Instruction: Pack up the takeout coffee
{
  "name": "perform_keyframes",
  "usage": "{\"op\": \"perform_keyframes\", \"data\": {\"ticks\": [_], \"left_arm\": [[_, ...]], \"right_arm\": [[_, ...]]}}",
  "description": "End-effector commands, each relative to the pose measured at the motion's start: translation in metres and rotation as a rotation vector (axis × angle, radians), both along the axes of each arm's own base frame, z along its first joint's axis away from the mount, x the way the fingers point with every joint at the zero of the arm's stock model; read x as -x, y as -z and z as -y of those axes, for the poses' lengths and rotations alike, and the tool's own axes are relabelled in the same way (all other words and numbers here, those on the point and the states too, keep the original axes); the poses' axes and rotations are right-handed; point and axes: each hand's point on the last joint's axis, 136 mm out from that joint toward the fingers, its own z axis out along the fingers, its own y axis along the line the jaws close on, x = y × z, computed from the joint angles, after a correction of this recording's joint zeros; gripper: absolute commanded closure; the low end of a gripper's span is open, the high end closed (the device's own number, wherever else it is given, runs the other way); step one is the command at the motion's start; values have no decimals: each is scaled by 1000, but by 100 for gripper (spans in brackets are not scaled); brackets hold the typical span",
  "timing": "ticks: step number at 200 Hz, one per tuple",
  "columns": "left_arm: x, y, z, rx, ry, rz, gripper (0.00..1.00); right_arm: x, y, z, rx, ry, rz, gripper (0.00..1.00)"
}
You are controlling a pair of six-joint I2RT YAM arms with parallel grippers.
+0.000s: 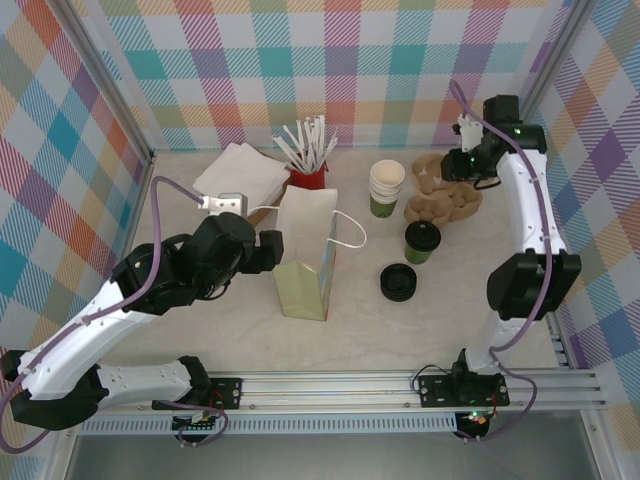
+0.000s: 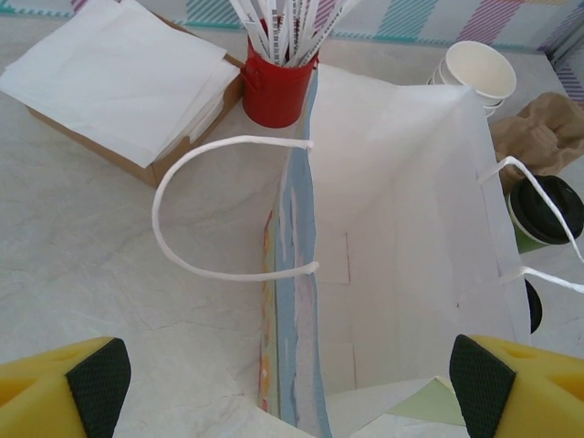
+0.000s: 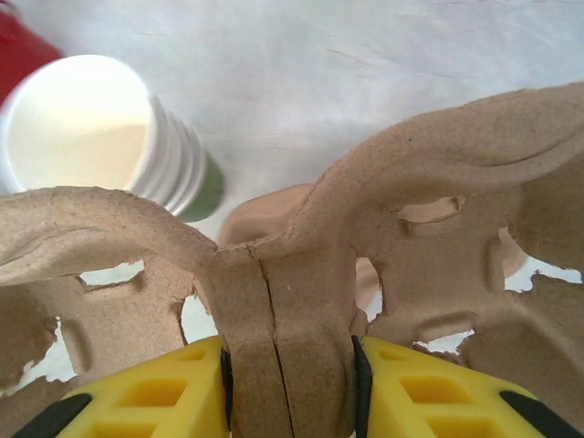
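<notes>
Upright takeout coffee (image 1: 423, 241) is sited right of the paper bag (image 1: 308, 225), nearer the right end effector (image 3: 290, 374), clenched on the cup carrier (image 3: 438, 182); left end effector (image 2: 290, 379) is seen released.

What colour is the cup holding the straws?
Red; the straw cup shows best in the left wrist view.

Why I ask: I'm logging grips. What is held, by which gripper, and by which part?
The right gripper pinches the cardboard cup carrier by its raised centre ridge. The left gripper is open, holding nothing.
</notes>
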Motion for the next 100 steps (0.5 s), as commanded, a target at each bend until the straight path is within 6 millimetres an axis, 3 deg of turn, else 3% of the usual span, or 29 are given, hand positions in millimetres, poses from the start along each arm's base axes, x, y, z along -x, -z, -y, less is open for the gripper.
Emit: {"op": "perform_keyframes", "data": {"ticks": [1, 46, 100], "left_arm": [[2, 4, 7, 46, 7, -14, 7], [4, 23, 34, 163, 37, -83, 8], [2, 30, 38, 196, 25, -95, 17]], "right_arm": [[19, -21, -30, -180, -58, 35, 64], [75, -61, -68, -369, -152, 92, 64], [134, -111, -121, -641, -333, 108, 64]]}}
